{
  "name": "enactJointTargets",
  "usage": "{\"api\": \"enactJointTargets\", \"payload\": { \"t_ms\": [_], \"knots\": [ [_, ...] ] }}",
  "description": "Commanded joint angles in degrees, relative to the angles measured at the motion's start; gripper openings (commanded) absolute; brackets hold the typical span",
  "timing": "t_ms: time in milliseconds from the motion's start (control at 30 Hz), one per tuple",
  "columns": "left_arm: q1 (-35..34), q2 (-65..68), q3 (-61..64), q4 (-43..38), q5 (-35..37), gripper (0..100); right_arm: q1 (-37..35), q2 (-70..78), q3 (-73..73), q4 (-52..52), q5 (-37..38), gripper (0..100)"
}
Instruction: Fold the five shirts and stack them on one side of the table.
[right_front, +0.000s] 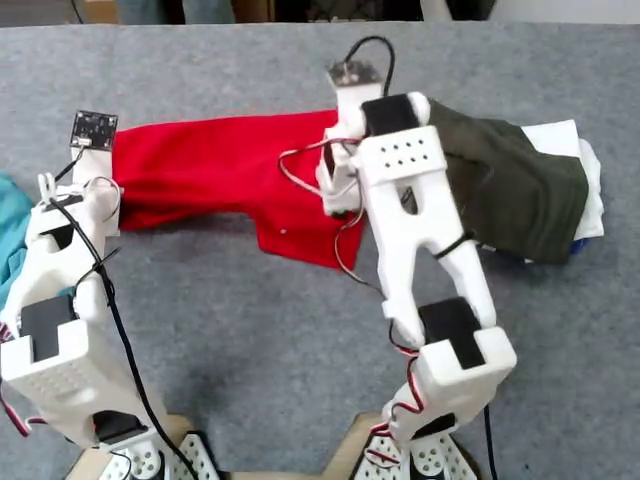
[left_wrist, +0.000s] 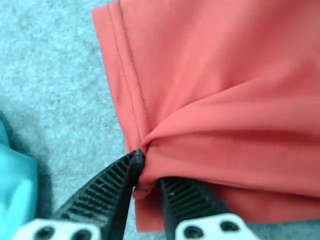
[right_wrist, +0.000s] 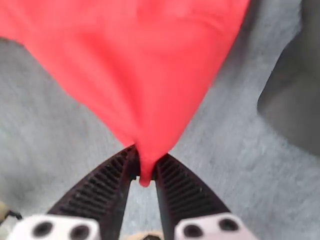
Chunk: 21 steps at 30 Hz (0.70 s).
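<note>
Fabric of the red shirt (right_front: 220, 170) stretches across the grey worktop (right_front: 250, 330) between the two arms, from about 9 o'clock to just past the centre of the high view. The left gripper (left_wrist: 149, 170) sits at the shirt's 9 o'clock end. Its black ribbed fingers (left_wrist: 115, 190) are closed down to a narrow gap on a bunched fold of cloth just beside the stitched hem, and creases fan out from the pinch. The right gripper (right_wrist: 146, 160) is at the shirt's 3 o'clock end. Its fingers (right_wrist: 175, 190) are likewise nearly closed, with a tapered point of red cloth clamped between them and poking out past the pinch. From there the shirt widens away from the fingers above the worktop.

A dark olive shirt (right_front: 510, 180) lies folded at 2 o'clock on the worktop, on top of a white shirt (right_front: 560, 135), just beside the right arm. A teal shirt (right_front: 10, 230) lies bunched at the 9 o'clock edge, near the left arm.
</note>
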Motion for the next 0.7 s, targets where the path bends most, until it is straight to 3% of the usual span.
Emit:
{"api": "enactJointTargets", "payload": {
  "t_ms": [0, 233, 333, 433, 567, 667],
  "knots": [
    [-0.75, 1.23, -3.21, -0.70, -0.35, 3, -1.76, -2.33, 4.88, -2.02, 0.62, 1.3],
    [-0.57, 5.98, -6.55, -0.26, -0.53, 3, -2.46, -0.66, 14.11, -10.29, 0.62, 1.4],
    [-0.92, 5.36, -6.73, 2.11, -6.77, 5, -2.55, -0.04, 14.37, -10.37, 2.55, 2.2],
    [-0.92, 4.31, -7.78, 10.29, -13.19, 13, -2.37, -0.13, 14.37, -10.37, 3.43, 14.2],
    [-1.10, 2.29, -11.03, 19.08, -14.24, 19, -2.46, -1.71, 13.76, -10.29, 6.33, 36.4],
    [-2.15, -0.35, -15.08, 25.85, -14.42, 24, -2.37, -2.95, 11.30, -9.32, 7.74, 40.8]
  ]
}}
